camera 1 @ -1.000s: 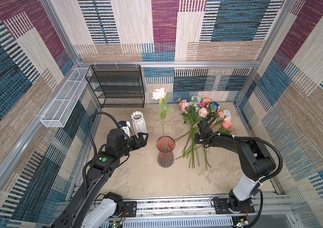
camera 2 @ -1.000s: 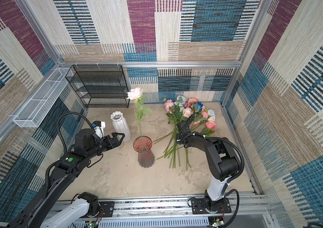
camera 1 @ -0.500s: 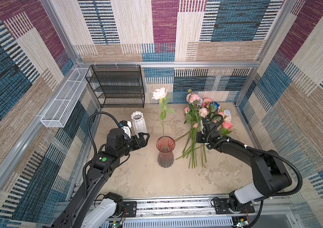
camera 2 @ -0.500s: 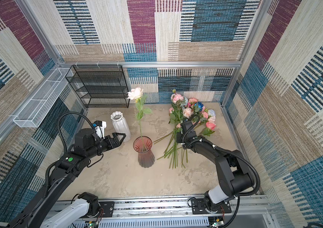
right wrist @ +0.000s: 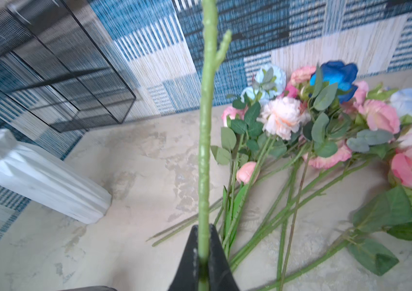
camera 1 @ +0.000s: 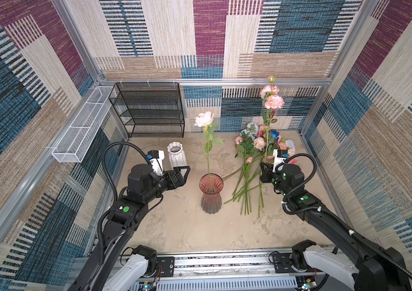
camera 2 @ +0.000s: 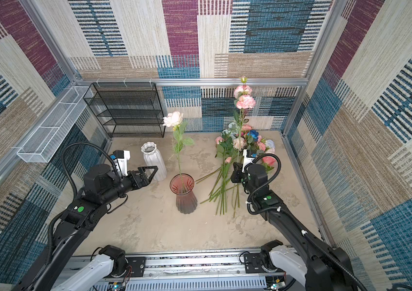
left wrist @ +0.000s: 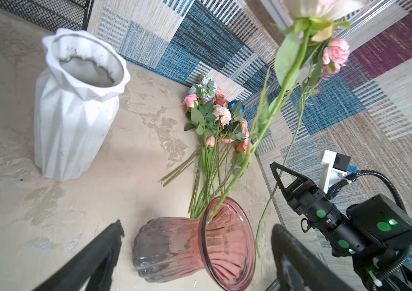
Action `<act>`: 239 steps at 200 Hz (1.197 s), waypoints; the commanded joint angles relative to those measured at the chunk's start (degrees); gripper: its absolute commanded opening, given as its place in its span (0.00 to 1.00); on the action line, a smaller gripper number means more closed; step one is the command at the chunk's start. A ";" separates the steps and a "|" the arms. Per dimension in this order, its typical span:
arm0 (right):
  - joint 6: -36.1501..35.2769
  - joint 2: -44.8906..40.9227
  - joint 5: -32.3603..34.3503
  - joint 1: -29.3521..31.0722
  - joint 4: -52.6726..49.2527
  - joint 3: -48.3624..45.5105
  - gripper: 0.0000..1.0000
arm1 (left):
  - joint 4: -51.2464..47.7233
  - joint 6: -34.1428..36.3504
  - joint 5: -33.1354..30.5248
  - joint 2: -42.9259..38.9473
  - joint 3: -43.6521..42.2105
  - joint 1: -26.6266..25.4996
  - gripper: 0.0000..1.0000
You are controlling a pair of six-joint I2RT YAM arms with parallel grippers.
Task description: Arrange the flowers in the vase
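A pink glass vase (camera 1: 211,194) (camera 2: 183,195) stands mid-table with one white rose (camera 1: 204,119) upright in it. To its right, a pile of flowers (camera 1: 254,148) (right wrist: 300,121) lies on the table: pink, white, pale blue and one deep blue. My right gripper (camera 1: 263,166) (right wrist: 203,252) is shut on the green stem (right wrist: 206,126) of a pink-bloomed flower (camera 1: 272,100), held upright above the pile. My left gripper (camera 1: 183,173) (left wrist: 197,226) hangs open just left of the vase, holding nothing.
A white ribbed vase (camera 1: 176,154) stands behind the left gripper. A black wire shelf (camera 1: 149,108) sits at the back left, and a white wire basket (camera 1: 81,131) hangs on the left wall. Patterned walls close in the table on three sides.
My right gripper has closed on a stem in the pile and raised the pink flower upright, drawing back toward the front. The left arm has risen a little.
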 commanded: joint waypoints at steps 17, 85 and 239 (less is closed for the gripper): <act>0.09 -6.91 -4.79 0.00 10.20 0.24 0.00 | 4.46 3.50 5.89 -0.25 2.91 0.13 0.94; -2.43 -2.18 -26.26 8.51 4.92 15.97 0.00 | 15.91 2.28 25.65 3.24 10.25 0.05 0.84; -6.81 14.99 -26.15 32.46 -1.35 33.25 0.00 | 30.76 -4.04 34.17 11.57 18.41 -3.24 0.55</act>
